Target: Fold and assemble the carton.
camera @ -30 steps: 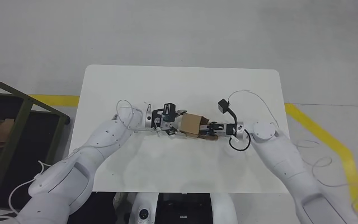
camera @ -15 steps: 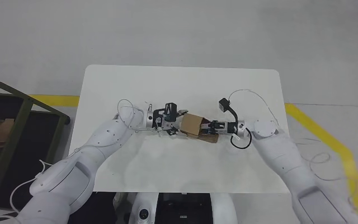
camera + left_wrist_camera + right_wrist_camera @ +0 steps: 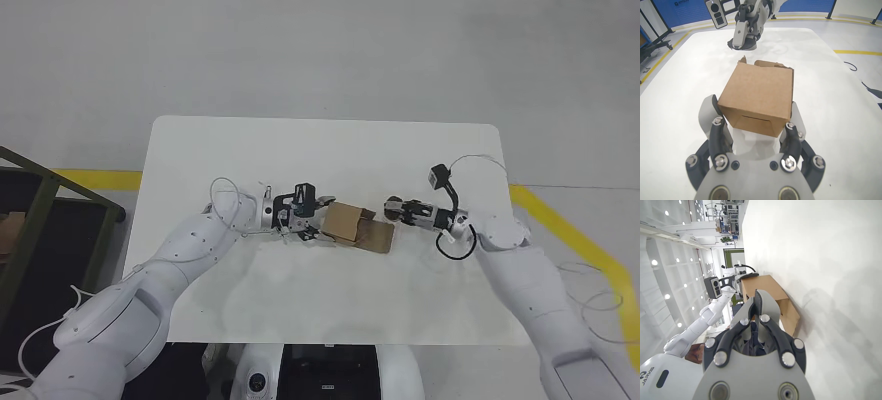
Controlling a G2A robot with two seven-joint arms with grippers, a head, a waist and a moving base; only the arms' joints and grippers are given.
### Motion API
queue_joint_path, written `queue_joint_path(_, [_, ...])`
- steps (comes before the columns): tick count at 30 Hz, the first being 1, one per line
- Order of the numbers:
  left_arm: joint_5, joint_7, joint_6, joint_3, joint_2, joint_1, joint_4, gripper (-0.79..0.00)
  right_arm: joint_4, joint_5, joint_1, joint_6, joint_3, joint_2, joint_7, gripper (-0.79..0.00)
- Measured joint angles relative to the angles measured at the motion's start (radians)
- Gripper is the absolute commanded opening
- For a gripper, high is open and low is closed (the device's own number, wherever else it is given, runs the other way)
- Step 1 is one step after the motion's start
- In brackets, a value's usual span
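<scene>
A brown cardboard carton (image 3: 352, 224) stands squared up near the table's middle, its far end open with loose flaps (image 3: 378, 238). My left gripper (image 3: 754, 115) is shut on the carton (image 3: 757, 92), one finger on each side wall of its closed end. My right gripper (image 3: 391, 210) hangs just off the carton's open end, shut, with nothing between its fingers. From the right wrist, the carton (image 3: 770, 291) lies beyond the closed fingertips (image 3: 755, 298), with a flap lying on the table.
The white table (image 3: 250, 150) has bare room all around the carton. A cable (image 3: 470, 165) loops from the right arm over the table's right side. A dark rack (image 3: 40, 220) stands on the floor to the left.
My right gripper has pulled back from the carton's open end toward the right. The left gripper and carton have stayed put.
</scene>
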Motion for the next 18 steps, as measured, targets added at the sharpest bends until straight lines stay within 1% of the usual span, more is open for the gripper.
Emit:
queue_joint_path(2, [0.000,0.000,0.000,0.000,0.000,0.000,0.000,-0.188,0.002,-0.005,0.008,0.003,-0.012,-0.006,-0.014,-0.785])
queue_joint_path(6, [-0.001,0.001,0.003,0.000,-0.001,0.001,-0.003,-0.185,0.014,-0.039,0.033,0.021,-0.059,-0.023,0.009,-0.785])
queue_joint_path(10, [-0.002,-0.003,0.003,-0.001,-0.001,0.000,-0.002,-0.188,0.016,-0.071,0.037,0.039,-0.087,-0.032,0.015,-0.785])
queue_joint_path(12, [-0.003,-0.004,0.003,-0.002,-0.001,0.000,-0.002,-0.175,0.011,-0.075,0.033,0.042,-0.096,-0.035,0.016,-0.785])
queue_joint_path(18, [-0.003,-0.005,0.002,-0.001,-0.002,0.001,-0.005,-0.175,-0.007,-0.069,0.036,0.052,-0.124,-0.051,0.013,-0.785])
